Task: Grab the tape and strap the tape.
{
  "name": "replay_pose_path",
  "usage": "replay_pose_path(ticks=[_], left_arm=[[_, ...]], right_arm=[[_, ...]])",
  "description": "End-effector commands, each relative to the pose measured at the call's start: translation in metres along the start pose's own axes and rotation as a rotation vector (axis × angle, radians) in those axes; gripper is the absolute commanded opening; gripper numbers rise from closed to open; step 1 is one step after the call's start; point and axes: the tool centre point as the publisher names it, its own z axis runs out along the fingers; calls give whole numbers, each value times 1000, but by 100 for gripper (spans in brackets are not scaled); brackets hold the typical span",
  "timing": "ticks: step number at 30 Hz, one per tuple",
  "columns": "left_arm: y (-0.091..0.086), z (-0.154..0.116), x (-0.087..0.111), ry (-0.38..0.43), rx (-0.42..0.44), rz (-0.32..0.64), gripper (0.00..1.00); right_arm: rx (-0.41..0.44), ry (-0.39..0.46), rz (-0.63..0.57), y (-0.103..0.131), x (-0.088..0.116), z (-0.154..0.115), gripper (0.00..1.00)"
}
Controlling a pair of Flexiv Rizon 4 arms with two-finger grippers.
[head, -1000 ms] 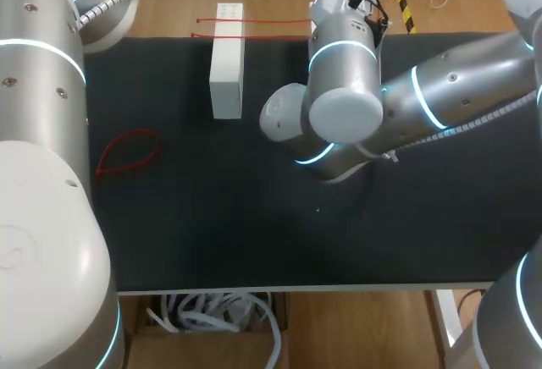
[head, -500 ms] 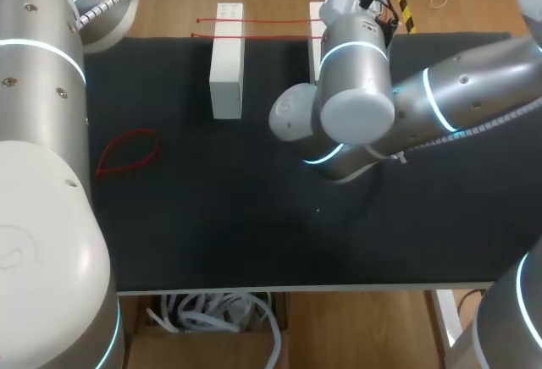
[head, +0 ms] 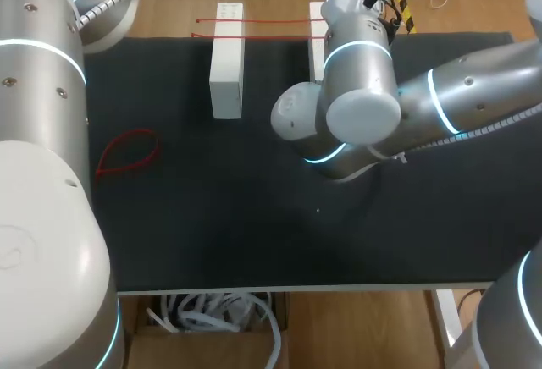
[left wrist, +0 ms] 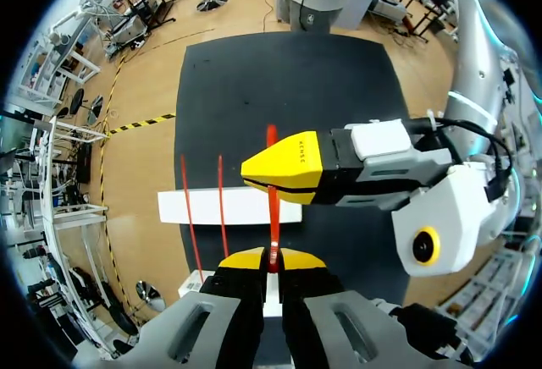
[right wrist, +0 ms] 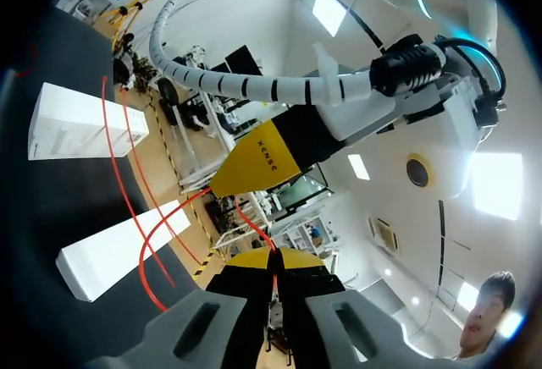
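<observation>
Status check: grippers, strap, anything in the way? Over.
Left gripper shut on strap. Right gripper shut on same strap, just ahead of left. Two spare straps across white blocks close by, one loop on mat.

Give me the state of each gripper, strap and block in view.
left gripper: shut on the held strap.
right gripper: shut on the held strap.
held strap: clamped in both grippers.
straight straps: two, unlooped, lying across the white blocks.
looped strap: curled into a loop, loose on the table.
white blocks: lying flat; one mostly hidden by the right arm.
</observation>
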Motion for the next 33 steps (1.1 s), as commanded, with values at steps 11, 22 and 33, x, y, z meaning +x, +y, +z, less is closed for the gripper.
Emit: replay_pose_path(ticks=[11, 22, 33], left_arm=[[-1, 0, 0, 2, -3, 0, 0], [-1, 0, 0, 2, -3, 0, 0], [-1, 0, 0, 2, -3, 0, 0]], right_arm=[[-13, -12, 58, 6, -12, -1, 0], [-9, -4, 53, 7, -12, -5, 0], [-19, -12, 70, 14, -10, -4, 0]])
